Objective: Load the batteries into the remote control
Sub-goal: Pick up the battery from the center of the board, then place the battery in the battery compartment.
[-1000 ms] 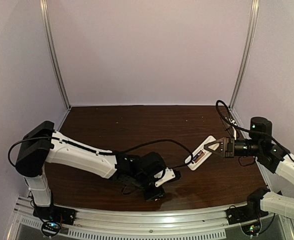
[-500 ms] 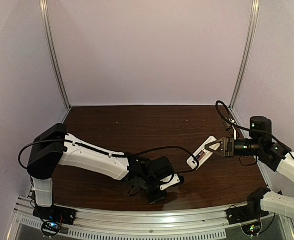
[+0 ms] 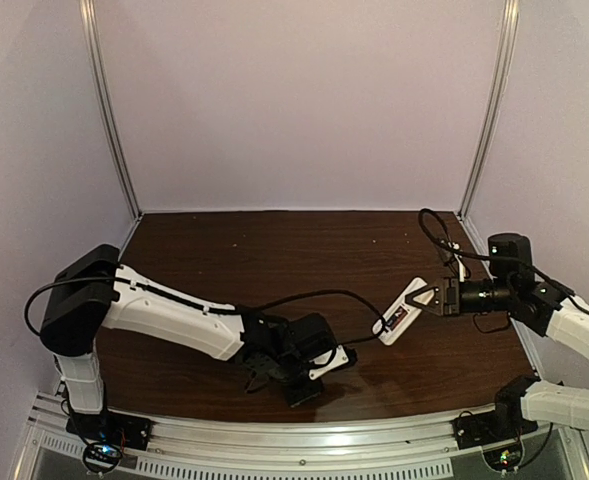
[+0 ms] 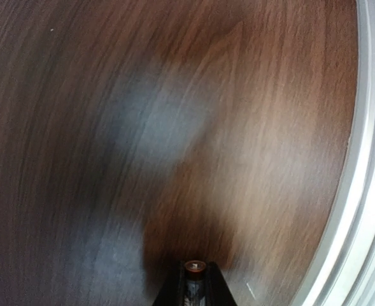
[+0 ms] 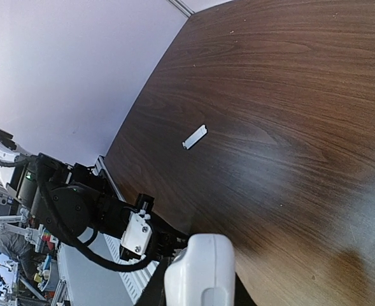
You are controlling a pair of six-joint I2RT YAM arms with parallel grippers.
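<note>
Two arms show in the top view. The left arm stretches low across the near part of the dark wooden bench, and its left hand is down close to the metal rail at the front edge, too small here to tell what it carries. On the other side, the right hand is clamped on one end of the remote control. It holds the white handset off the bench at a slant, with the free end pointing down toward the middle. A dark, coloured patch shows on the upturned face, too small to name. The left wrist view is smeared with blur. At its bottom edge the two dark fingers are closed on a battery, whose round coppery end faces the camera. Brown wood lies beyond it, and the pale rail curves down the right side. In the right wrist view, the remote control's rounded white end fills the bottom centre between that hand's dark fingers. A thin white cover strip lies flat on the bench, well apart from it. The left arm's black wrist and cable sit by the rail at the lower left.
</note>
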